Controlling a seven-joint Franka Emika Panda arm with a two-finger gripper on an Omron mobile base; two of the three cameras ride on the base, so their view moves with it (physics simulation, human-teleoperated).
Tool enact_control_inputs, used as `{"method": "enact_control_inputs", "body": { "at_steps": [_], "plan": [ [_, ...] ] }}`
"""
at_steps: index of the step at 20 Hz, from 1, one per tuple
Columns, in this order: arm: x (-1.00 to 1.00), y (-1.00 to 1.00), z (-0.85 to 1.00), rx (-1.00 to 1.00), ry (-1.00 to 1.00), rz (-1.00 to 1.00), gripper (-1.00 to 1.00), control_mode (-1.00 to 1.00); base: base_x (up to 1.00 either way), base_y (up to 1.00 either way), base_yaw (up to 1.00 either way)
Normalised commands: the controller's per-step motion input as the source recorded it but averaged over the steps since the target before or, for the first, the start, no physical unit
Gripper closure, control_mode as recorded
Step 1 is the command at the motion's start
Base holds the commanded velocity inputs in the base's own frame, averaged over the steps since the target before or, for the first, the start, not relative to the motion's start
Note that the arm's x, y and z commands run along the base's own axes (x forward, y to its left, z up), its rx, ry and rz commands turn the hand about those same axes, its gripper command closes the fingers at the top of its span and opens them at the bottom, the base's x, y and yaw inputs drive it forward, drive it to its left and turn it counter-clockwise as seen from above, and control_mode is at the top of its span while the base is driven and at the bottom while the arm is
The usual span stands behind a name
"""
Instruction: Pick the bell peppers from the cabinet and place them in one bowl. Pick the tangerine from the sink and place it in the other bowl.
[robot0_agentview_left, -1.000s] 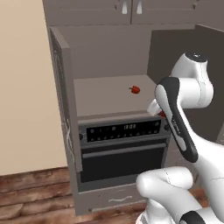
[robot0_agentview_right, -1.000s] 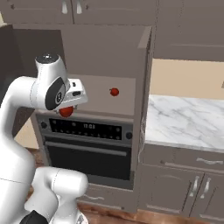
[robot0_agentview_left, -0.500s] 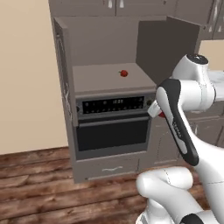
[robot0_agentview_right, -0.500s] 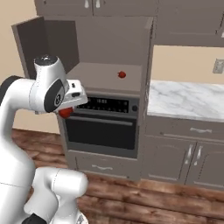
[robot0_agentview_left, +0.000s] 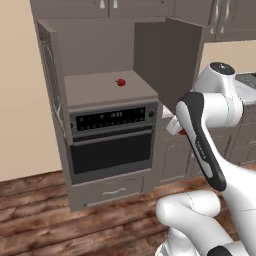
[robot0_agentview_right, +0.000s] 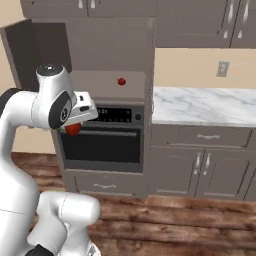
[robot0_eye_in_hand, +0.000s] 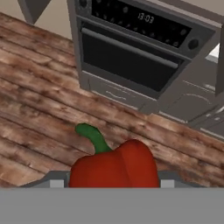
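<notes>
Carrying a glossy red bell pepper with a green stem (robot0_eye_in_hand: 114, 165), the pincer (robot0_agentview_right: 73, 128) is clenched on it, held above the wood-plank floor (robot0_eye_in_hand: 39, 96) in front of the grey-brown cabinet with black oven (robot0_agentview_left: 111, 145). A second small red pepper (robot0_agentview_left: 120, 82) sits on the shelf niche. Risk: the smooth, rounded skin may slip from the grasp during travel, dropping it to the floor.

floor (robot0_agentview_right: 190, 220): brown wood planks
counter (robot0_agentview_right: 200, 105): white marble, over grey drawers
outlet (robot0_agentview_right: 222, 69): on beige wall
</notes>
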Motion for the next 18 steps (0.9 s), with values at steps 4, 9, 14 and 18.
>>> {"method": "enact_control_inputs", "body": {
  "at_steps": [4,9,14,18],
  "plan": [
    [0.00,0.00,0.00,0.00,0.00,0.00,1.00,1.00,-0.29,-0.28,-0.48],
    [0.00,0.00,0.00,0.00,0.00,0.00,1.00,1.00,-0.25,-0.25,-0.51],
    [0.00,0.00,0.00,0.00,0.00,0.00,1.00,1.00,-0.19,-0.29,-0.53],
    [0.00,0.00,0.00,0.00,0.00,0.00,1.00,1.00,-0.05,-0.27,-0.52]
  ]
}}
